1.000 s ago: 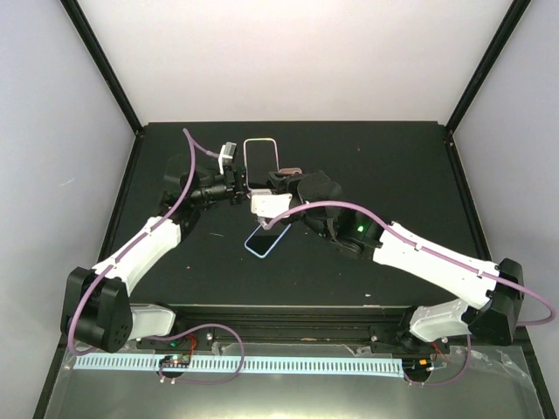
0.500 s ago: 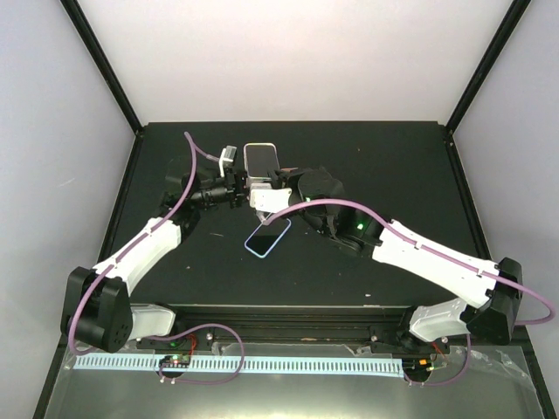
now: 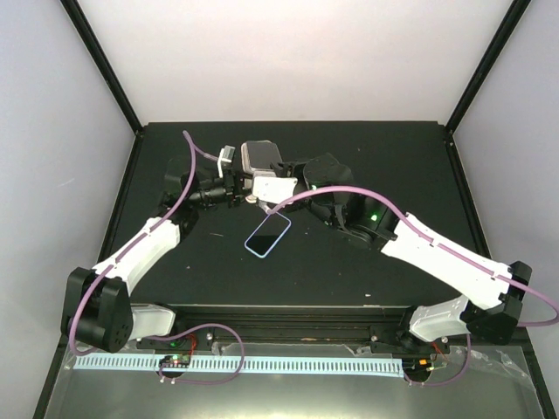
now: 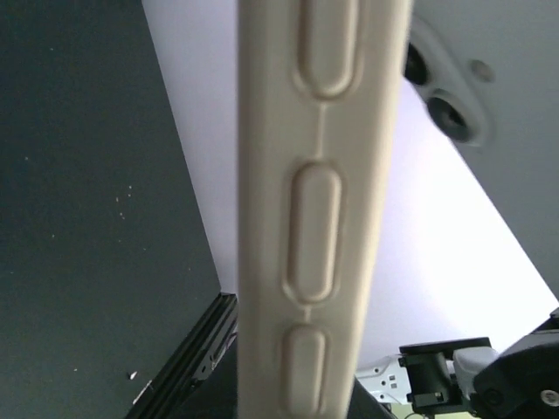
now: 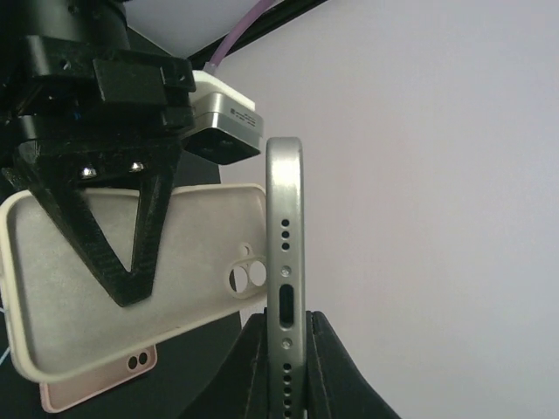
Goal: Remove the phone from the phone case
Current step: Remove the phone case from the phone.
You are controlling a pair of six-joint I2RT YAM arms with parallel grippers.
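In the right wrist view the silver phone (image 5: pixel 285 253) stands edge-on, its port end toward the camera. My right gripper (image 5: pixel 286 319) is shut on it, one black finger (image 5: pixel 255 367) on each flat side. Just left of it is the cream phone case (image 5: pixel 201 253), its hollow and lens hole showing, with the left gripper's black fingers (image 5: pixel 131 253) across it. The left wrist view is filled by the case's side with its button bumps (image 4: pixel 323 218); its own fingers are hidden. From above, both grippers, left (image 3: pixel 238 181) and right (image 3: pixel 262 177), meet in mid-air at the phone (image 3: pixel 259 157).
A second phone (image 3: pixel 268 234) with a light rim lies flat on the black table (image 3: pixel 393 166) just in front of the grippers. A pink corner with two small lens holes (image 5: pixel 96 384) shows under the case. Black frame posts and white walls enclose the table.
My right gripper has shut on the phone and its arm has lifted toward the back. The phone and case have tipped from face-up toward edge-on. The left gripper stays shut on the case.
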